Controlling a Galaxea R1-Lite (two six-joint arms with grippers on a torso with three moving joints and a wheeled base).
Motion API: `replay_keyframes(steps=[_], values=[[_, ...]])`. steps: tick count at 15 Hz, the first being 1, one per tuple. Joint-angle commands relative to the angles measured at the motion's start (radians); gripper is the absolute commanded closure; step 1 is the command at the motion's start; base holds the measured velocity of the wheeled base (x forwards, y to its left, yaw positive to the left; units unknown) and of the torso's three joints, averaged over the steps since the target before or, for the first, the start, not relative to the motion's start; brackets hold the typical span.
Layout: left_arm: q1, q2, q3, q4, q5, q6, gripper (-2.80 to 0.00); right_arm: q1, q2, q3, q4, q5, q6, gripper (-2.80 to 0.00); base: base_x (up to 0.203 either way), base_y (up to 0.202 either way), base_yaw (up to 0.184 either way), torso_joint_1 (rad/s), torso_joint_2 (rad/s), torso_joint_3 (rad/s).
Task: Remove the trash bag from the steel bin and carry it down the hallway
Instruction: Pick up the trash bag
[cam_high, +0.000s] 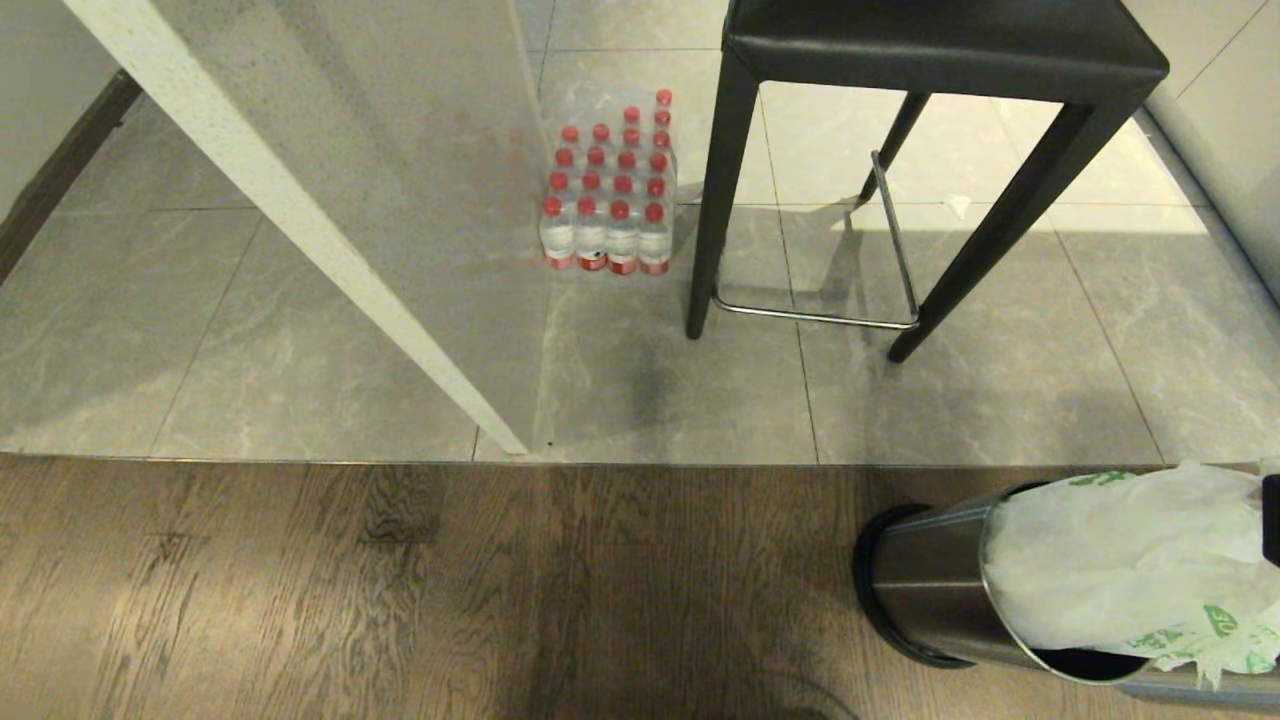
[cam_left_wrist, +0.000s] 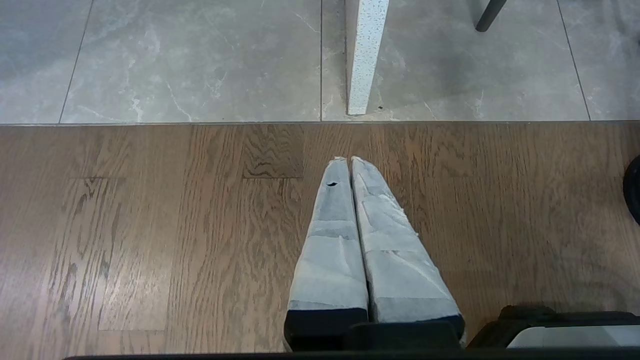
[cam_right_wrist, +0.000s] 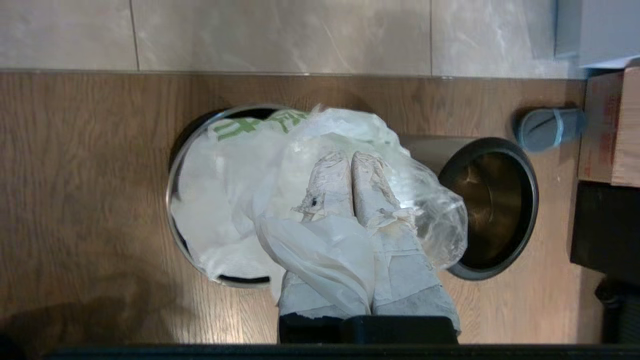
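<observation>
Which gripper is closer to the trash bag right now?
Right. The right gripper is over the steel bin, jaws shut on the trash bag. The left gripper hangs over bare wood floor, jaws shut, empty.

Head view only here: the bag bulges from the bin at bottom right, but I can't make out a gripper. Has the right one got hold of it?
Observer: Yes. The right gripper is shut on the trash bag, with film draped over one finger.
Operator: Is the bag out?
Observer: No, most of it sits inside the steel bin.
Operator: And the left arm?
Observer: The left gripper is shut, holding nothing, over the wood floor.
</observation>
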Motion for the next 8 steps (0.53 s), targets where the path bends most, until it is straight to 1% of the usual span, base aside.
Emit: replay_keyframes(steps=[1, 2, 3, 4, 6, 8], values=[[0.000, 0.000, 0.000, 0.000, 0.000, -0.001, 0.00, 0.011, 0.009, -0.033, 0.023, 0.000, 0.015, 0.00, 0.000, 0.000, 0.000, 0.000, 0.00, 0.000], [0.000, 0.000, 0.000, 0.000, 0.000, -0.001, 0.00, 0.038, 0.020, -0.093, 0.031, 0.001, 0.019, 0.00, 0.000, 0.000, 0.000, 0.000, 0.00, 0.000], [0.000, 0.000, 0.000, 0.000, 0.000, -0.001, 0.00, 0.096, 0.039, -0.126, 0.038, -0.003, 0.020, 0.00, 0.000, 0.000, 0.000, 0.000, 0.00, 0.000], [0.000, 0.000, 0.000, 0.000, 0.000, -0.001, 0.00, 0.118, 0.050, -0.118, 0.041, -0.009, 0.021, 0.00, 0.000, 0.000, 0.000, 0.000, 0.00, 0.000], [0.000, 0.000, 0.000, 0.000, 0.000, -0.001, 0.00, 0.123, 0.064, -0.028, 0.045, -0.028, 0.038, 0.00, 0.000, 0.000, 0.000, 0.000, 0.00, 0.000], [0.000, 0.000, 0.000, 0.000, 0.000, -0.001, 0.00, 0.128, 0.067, -0.026, 0.050, -0.037, 0.050, 0.00, 0.000, 0.000, 0.000, 0.000, 0.00, 0.000]])
